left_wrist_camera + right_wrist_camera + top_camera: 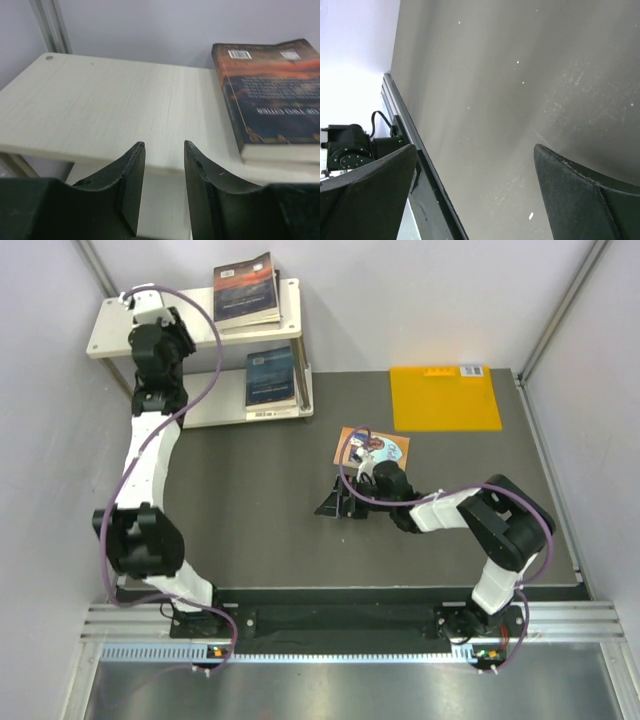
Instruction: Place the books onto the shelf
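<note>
The shelf (115, 332) stands at the back left, and its cream top board (115, 105) fills the left wrist view. A dark book with a reddish glow (245, 290) lies on that top board on another book; it appears at the right (272, 95). A dark blue book (270, 377) lies on the lower board. My left gripper (160, 340) hovers at the top board's front edge, left of the books, open and empty (164, 145). An orange-brown book with a blue picture (378, 447) lies on the table, partly under the right arm. My right gripper (338, 508) is open and empty above bare table (474, 147).
A large plain orange-yellow sheet (444, 398) lies flat at the back right of the dark table (260, 520). Grey walls close in the table on three sides. The left arm's base and a black rail (407, 145) run along the near edge.
</note>
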